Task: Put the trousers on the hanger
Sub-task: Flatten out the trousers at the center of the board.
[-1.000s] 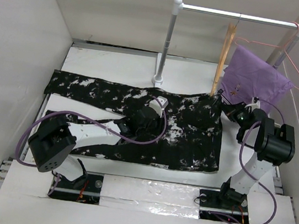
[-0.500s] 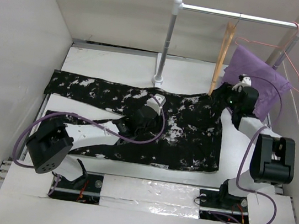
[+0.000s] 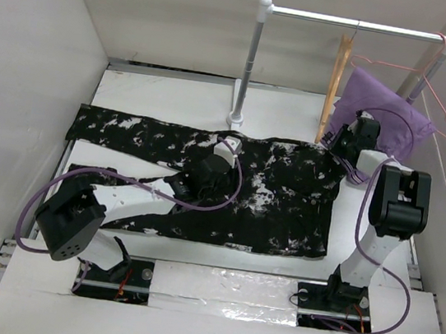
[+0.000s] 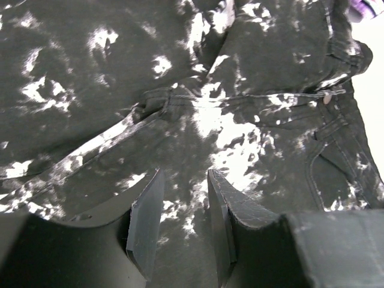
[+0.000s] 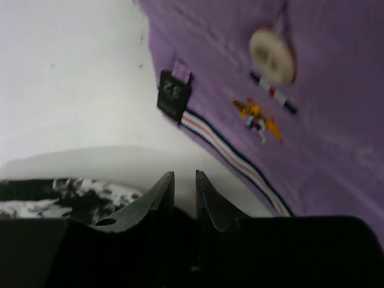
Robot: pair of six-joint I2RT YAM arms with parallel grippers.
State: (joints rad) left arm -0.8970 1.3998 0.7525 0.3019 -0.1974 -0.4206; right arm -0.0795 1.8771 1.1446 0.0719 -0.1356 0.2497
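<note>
Gripper low in the middle, dark fingers almost together, just a thin slot of white between the tips. Above and to its right, the purple cloth fills the view, with a pale button up top and a small stitched emblem beneath it. A black tag sits straight above the fingers, striped trim running down rightward. White desk lies up left; the speckled trousers lie just left of the fingers.
</note>
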